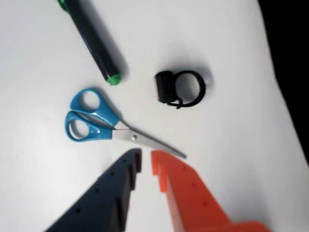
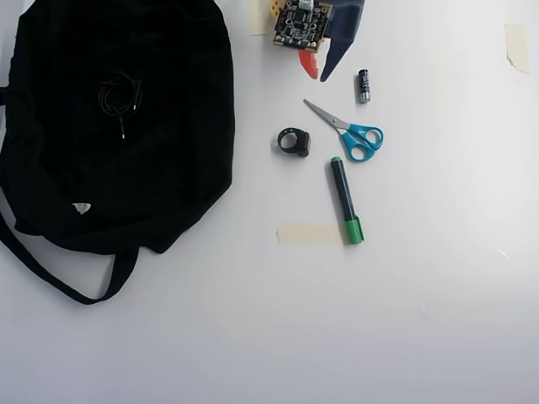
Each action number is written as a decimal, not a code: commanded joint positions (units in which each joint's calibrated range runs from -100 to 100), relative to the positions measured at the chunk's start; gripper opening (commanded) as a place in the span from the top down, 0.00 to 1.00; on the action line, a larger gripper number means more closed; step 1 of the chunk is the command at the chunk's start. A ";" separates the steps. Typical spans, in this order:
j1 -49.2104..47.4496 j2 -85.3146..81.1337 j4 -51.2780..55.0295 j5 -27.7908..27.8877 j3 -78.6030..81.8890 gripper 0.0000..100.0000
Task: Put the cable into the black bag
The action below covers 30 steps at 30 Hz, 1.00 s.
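The cable [image 2: 118, 94], a thin black cord in a loose coil, lies on top of the black bag [image 2: 168, 177] in the overhead view, its plug end pointing down. The bag fills the left of the table, with its strap trailing toward the lower left. My gripper [image 2: 318, 69] is at the top centre, well to the right of the bag and apart from the cable. In the wrist view my gripper [image 1: 146, 162] has its dark blue and orange fingers almost together, with only a narrow slit and nothing held. The bag's edge, but not the cable, is identifiable in the wrist view.
Blue-handled scissors [image 2: 352, 132] [image 1: 104, 123] lie just ahead of the fingertips. A chunky black ring-shaped object [image 2: 294, 141] [image 1: 179, 89], a green-capped black marker [image 2: 344, 198] [image 1: 94, 43] and a small battery [image 2: 363, 86] lie nearby. Tape strips [image 2: 309, 234] are stuck to the white table.
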 commanded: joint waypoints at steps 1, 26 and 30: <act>0.13 -8.99 -8.81 0.16 12.40 0.98; -2.56 -62.93 -17.60 0.42 73.41 0.97; -2.56 -63.26 -17.60 0.42 76.28 0.98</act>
